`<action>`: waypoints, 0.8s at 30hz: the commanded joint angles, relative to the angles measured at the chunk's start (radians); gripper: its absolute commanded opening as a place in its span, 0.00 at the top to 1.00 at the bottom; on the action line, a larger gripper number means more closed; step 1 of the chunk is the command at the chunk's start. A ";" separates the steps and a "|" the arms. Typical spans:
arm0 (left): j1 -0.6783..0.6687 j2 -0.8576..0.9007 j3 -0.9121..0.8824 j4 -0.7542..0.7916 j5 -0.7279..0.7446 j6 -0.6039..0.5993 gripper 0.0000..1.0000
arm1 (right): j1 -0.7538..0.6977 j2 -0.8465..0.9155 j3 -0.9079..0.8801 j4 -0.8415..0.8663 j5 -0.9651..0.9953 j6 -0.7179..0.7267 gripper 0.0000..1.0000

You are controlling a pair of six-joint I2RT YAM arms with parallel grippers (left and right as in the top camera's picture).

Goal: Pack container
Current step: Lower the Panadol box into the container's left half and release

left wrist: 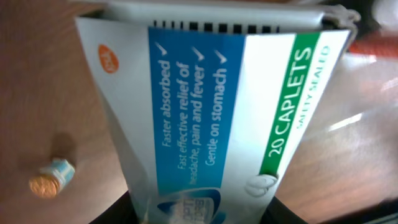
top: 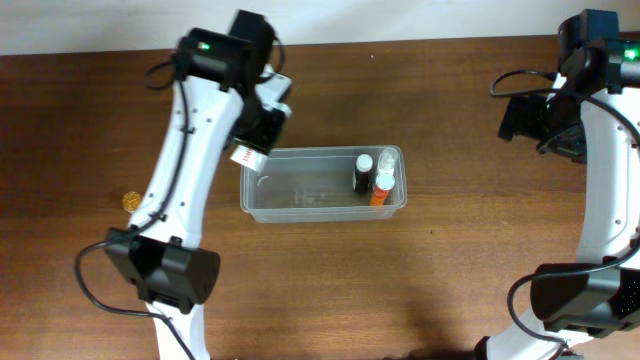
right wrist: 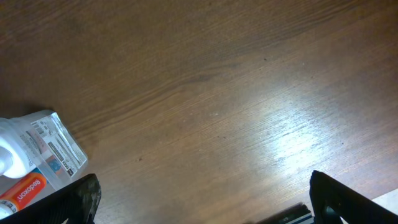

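Observation:
The clear plastic container (top: 300, 196) lies at the middle of the table. At its right end stand a black bottle (top: 362, 176), an orange bottle (top: 381, 189) and a white bottle (top: 389, 160). My left gripper (top: 258, 135) hovers over the container's left back corner, shut on a white, blue and green caplet box (left wrist: 205, 106). The box's end (top: 247, 155) pokes out toward the container. In the left wrist view that gripper (left wrist: 202, 214) has dark fingers (left wrist: 118, 213) on both sides of the box. Far to the right, my right gripper (top: 545, 120) stands open over bare wood, with nothing between its fingers (right wrist: 81, 199).
A small gold-capped bottle (top: 131, 201) lies on the table left of my left arm, and the left wrist view shows this small bottle (left wrist: 50, 178) too. At the left edge of the right wrist view are the white bottle (right wrist: 37, 149) and the orange bottle (right wrist: 22, 193).

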 commanded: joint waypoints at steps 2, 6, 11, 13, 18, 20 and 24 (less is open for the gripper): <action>-0.091 -0.023 0.017 -0.003 -0.022 0.231 0.56 | -0.003 -0.005 0.013 0.000 0.005 0.001 0.02; -0.141 -0.023 0.012 -0.003 0.009 0.404 0.56 | -0.003 -0.005 0.013 0.000 0.005 0.001 0.02; -0.153 -0.023 -0.022 -0.003 0.114 0.667 0.55 | -0.003 -0.005 0.013 0.000 0.005 0.001 0.02; -0.153 -0.023 -0.064 -0.003 0.115 0.705 0.55 | -0.003 -0.005 0.013 0.000 0.005 0.001 0.02; -0.153 -0.023 -0.224 0.027 0.117 0.867 0.55 | -0.003 -0.005 0.013 0.000 0.005 0.001 0.02; -0.153 -0.023 -0.303 0.074 0.116 0.950 0.55 | -0.003 -0.005 0.013 0.000 0.005 0.001 0.02; -0.152 -0.023 -0.396 0.183 0.109 1.024 0.55 | -0.003 -0.005 0.013 0.000 0.005 0.001 0.02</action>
